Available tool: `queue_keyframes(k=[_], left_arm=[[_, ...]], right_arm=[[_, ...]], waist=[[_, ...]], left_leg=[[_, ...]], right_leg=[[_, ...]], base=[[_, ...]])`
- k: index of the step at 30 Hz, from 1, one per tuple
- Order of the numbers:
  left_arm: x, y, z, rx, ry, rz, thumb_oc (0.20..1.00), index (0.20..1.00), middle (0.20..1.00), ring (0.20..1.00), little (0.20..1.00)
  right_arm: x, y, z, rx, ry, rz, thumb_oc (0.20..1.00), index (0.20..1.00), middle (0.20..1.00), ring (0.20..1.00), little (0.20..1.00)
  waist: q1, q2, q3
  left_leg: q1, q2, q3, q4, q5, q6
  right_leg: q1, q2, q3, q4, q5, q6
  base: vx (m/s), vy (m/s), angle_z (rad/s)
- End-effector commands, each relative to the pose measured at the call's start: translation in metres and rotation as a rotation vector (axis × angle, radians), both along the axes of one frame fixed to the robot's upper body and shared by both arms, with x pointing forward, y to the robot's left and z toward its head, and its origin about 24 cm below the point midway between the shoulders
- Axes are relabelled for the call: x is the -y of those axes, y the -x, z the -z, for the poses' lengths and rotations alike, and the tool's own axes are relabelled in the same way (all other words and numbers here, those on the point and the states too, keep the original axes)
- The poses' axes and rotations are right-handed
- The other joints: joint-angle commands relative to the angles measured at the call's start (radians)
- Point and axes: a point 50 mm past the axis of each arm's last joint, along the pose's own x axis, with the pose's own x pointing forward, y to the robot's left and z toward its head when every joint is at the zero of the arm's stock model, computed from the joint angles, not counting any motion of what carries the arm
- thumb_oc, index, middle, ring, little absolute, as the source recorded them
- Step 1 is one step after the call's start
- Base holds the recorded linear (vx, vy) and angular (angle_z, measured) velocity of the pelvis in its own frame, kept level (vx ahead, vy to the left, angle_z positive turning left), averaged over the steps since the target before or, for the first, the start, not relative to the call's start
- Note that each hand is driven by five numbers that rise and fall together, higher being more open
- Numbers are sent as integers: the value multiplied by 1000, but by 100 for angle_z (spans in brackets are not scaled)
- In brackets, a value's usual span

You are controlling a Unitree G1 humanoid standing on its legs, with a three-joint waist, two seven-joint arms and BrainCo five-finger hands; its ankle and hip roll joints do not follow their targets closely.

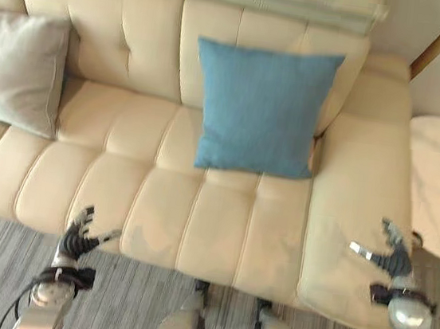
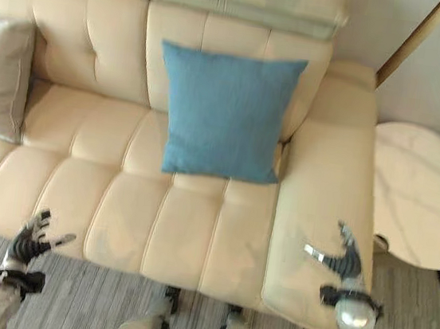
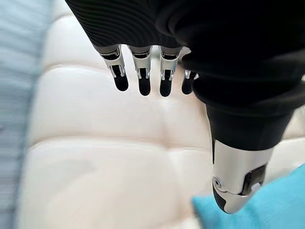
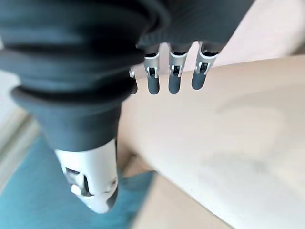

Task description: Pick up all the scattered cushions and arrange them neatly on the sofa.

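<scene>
From the left eye, a blue cushion (image 1: 261, 110) leans upright against the cream sofa (image 1: 197, 218) back at 12 o'clock, a grey cushion (image 1: 17, 67) at 10. The left hand (image 1: 80, 236) at 7 and right hand (image 1: 390, 253) at 4 hold nothing. Each wrist view shows relaxed, spread fingers over the sofa.

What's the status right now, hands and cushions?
Left hand open, empty, at sofa front edge. Right hand open, empty, over the armrest. Blue cushion upright against backrest; grey cushion at far left. Nothing in the way.

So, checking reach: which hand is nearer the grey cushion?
Left. The left hand is below the grey cushion, at the seat's front; the right hand is over the far armrest.
</scene>
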Motion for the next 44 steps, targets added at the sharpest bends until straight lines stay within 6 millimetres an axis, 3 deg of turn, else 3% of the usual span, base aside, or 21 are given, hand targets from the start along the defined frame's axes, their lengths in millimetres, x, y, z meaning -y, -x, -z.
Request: queue_keyframes(k=[1,4,7,8,10,13,14,15,17,19,22,25,26,27,30,44], left_arm=[[-2,-3,0,5,26,-4,1000,1000,1000,1000,1000],[3,3,10,-33,57,-19,1000,1000,1000,1000,1000],[0,5,11,-78,-3,26,1000,1000,1000,1000,1000],[-7,0,8,-116,-106,69,1000,1000,1000,1000,1000],[-11,-8,1,-106,-161,90,1000,1000,1000,1000,1000],[-13,-6,1,-120,-174,85,1000,1000,1000,1000,1000],[-13,-6,1,-119,-174,85,1000,1000,1000,1000,1000],[-12,-3,3,-132,-170,82,1000,1000,1000,1000,1000],[-9,-1,6,-133,-152,72,1000,1000,1000,1000,1000],[-5,-5,6,-123,-153,84,1000,1000,1000,1000,1000],[0,-15,3,-94,-141,100,1000,1000,1000,1000,1000],[4,-23,0,-65,-135,108,1000,1000,1000,1000,1000],[6,-22,0,-61,-131,117,1000,1000,1000,1000,1000],[5,-21,0,-61,-134,115,1000,1000,1000,1000,1000],[9,-16,5,-73,-115,102,1000,1000,1000,1000,1000],[5,0,15,-155,-112,96,1000,1000,1000,1000,1000]], right_arm=[[7,4,1,-24,-11,-20,1000,1000,1000,1000,1000],[2,11,14,-89,-33,-27,1000,1000,1000,1000,1000],[-4,18,26,-162,-35,-46,1000,1000,1000,1000,1000],[-9,14,29,-163,-33,-55,1000,1000,1000,1000,1000],[-16,9,30,-155,-51,-64,1000,1000,1000,1000,1000],[-19,14,34,-167,-62,-57,1000,1000,1000,1000,1000],[-19,14,34,-167,-61,-57,1000,1000,1000,1000,1000],[-18,15,34,-162,-62,-45,1000,1000,1000,1000,1000],[-22,12,33,-149,-80,-44,1000,1000,1000,1000,1000],[-22,9,32,-131,-86,-34,1000,1000,1000,1000,1000],[-14,3,25,-110,-51,-23,1000,1000,1000,1000,1000],[-7,-2,20,-104,-15,-18,1000,1000,1000,1000,1000],[-7,-1,19,-95,-18,-19,1000,1000,1000,1000,1000],[-7,1,20,-99,-20,-21,1000,1000,1000,1000,1000],[-9,3,23,-113,-28,-31,1000,1000,1000,1000,1000],[-3,15,32,-200,-5,-44,1000,1000,1000,1000,1000]], waist=[[-8,-25,-67],[-9,-35,-61],[-13,-51,-44],[-18,-56,-15],[-1,-40,21],[28,-19,11],[30,-18,10],[43,-26,-11],[70,-46,-27],[80,-45,-29],[74,-17,-10],[67,-15,15],[44,-33,16],[38,-45,12],[28,-54,3],[23,-50,-78]], left_leg=[[79,40,68,-2,-106,-23],[129,34,79,3,-125,-12],[168,26,104,4,-136,0],[154,31,118,13,-118,7],[120,53,129,29,-79,14],[96,69,132,16,-44,28],[94,70,133,16,-43,28],[67,61,130,14,-26,27],[9,63,143,20,2,13],[-59,77,150,36,56,-9],[-132,99,140,25,119,-62],[-156,81,113,57,86,-67],[-132,50,73,155,-8,-35],[-110,37,61,198,-64,-22],[-13,10,0,203,-145,-5],[155,4,11,8,-111,7]], right_leg=[[-1,-76,-42,-82,82,82],[28,-74,-25,-63,77,82],[19,-70,0,-44,116,95],[-13,-65,7,5,158,108],[-13,-33,-16,165,64,73],[49,12,-33,386,-75,29],[46,13,-33,387,-74,28],[102,48,-13,448,-99,26],[200,82,-20,288,-198,-17],[210,129,16,176,-235,-60],[189,172,23,71,-209,-81],[155,161,5,64,-177,-78],[130,128,-20,48,-139,-62],[124,111,-16,37,-119,-56],[115,101,-9,23,-92,-51],[163,109,7,-36,-57,-29]], base=[[-31,70,-15],[-63,97,-19],[-189,77,-28],[-414,46,-65],[-527,109,-56],[-284,60,-21],[-243,-38,-23],[-207,-94,-9],[-252,-150,2],[-296,-183,-26],[-351,-145,0],[-356,-61,16],[-286,-49,30],[-309,-50,37],[-82,16,20],[31,60,-12]])
